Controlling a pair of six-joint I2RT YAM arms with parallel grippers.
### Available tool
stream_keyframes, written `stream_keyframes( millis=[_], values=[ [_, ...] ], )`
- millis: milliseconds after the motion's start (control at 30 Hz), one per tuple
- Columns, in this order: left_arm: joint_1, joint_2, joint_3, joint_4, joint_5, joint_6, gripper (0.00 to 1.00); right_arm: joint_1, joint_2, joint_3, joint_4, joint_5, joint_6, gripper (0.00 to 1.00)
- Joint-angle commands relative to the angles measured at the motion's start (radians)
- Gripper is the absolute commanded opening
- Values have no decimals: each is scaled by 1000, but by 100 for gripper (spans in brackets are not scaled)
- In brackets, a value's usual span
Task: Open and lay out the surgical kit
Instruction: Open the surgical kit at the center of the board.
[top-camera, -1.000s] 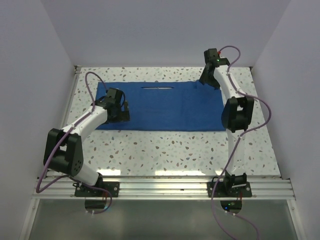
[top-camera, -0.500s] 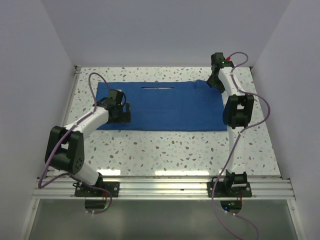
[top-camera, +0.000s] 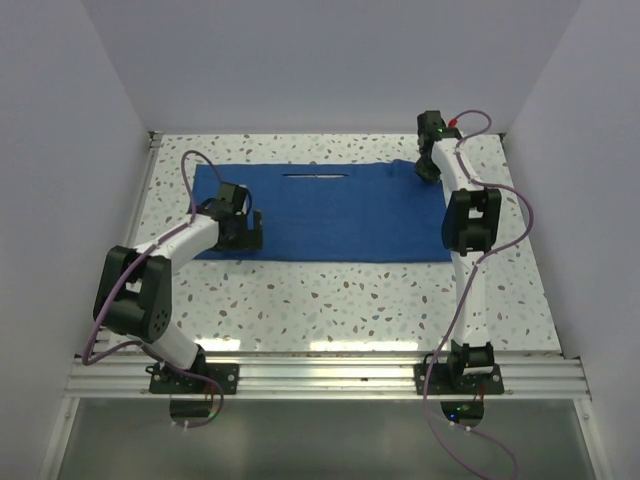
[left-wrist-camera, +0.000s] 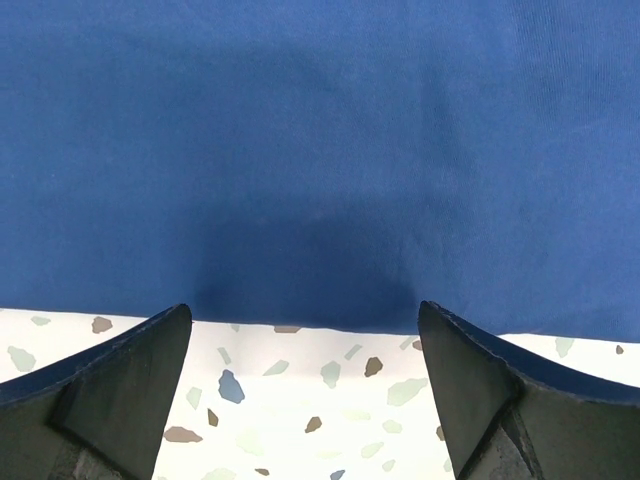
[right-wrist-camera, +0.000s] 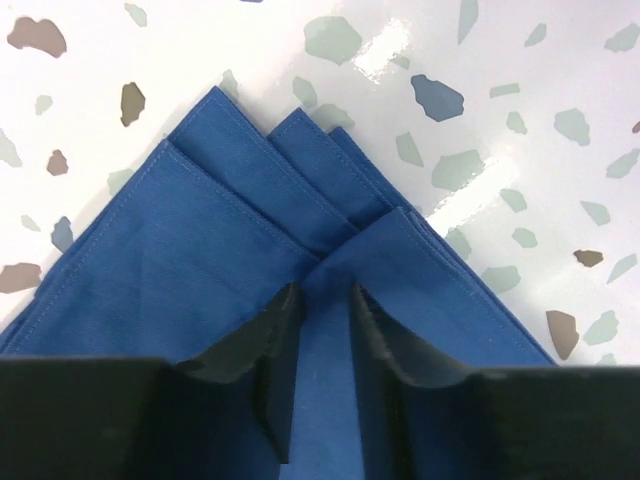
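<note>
- Since a sec ago the cloth wrap (top-camera: 340, 215) hasn't changed at its far-right corner. The raised fold there hasn't dropped; the right arm has moved, and more of the far edge now shows. The wrap lies spread flat across the far half of the bench (top-camera: 350, 300), so opening looks well on.
- Right arm has come down, right & a bit nearer, to grasp that corner. Right fingers (top-camera: 428, 168) are almost closed, pinching a ridge of cloth. Stacked layers fan out beyond them, so the corner prob. isn't fully unfolded yet.
- Left fingers (top-camera: 247, 225) have barely shifted. They sit low at a cloth edge on the wrap's left part, spread wide w/ nothing btwn them.
- Silver instrument (top-camera: 315, 176) is in the same spot, far-middle of the wrap, on its own. No tray in view, so the lay-out part seems mostly still to do.
</note>
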Motion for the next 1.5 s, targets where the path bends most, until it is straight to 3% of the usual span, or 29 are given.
stream_keyframes(
  millis=[0, 67, 467, 900, 1133, 1200, 1367, 1467],
  values=[
    [22, 3, 15, 36, 14, 30, 100, 1, -48, -35, 17, 6, 31, 19],
    [24, 6, 16, 41, 19, 30, 100, 1, -61, -59, 23, 7, 23, 0],
    [27, 13, 138, -13, -16, 35, 100, 4, -211, -127, 25, -9, 6, 0],
    [27, 20, 412, -115, -49, 18, 100, 48, -559, -489, 83, -173, -30, 0],
    [27, 49, 573, -163, -93, 1, 100, 165, -870, -895, 40, -285, -64, 0],
    [27, 77, 648, -187, -95, -8, 100, 209, -1028, -1050, 2, -301, -56, 0],
    [27, 124, 779, -224, -107, -36, 100, 265, -1401, -1363, -263, -398, -12, 0],
    [27, 137, 819, -241, -107, -73, 100, 265, -1633, -1421, -458, -381, 0, 0]
  ],
)
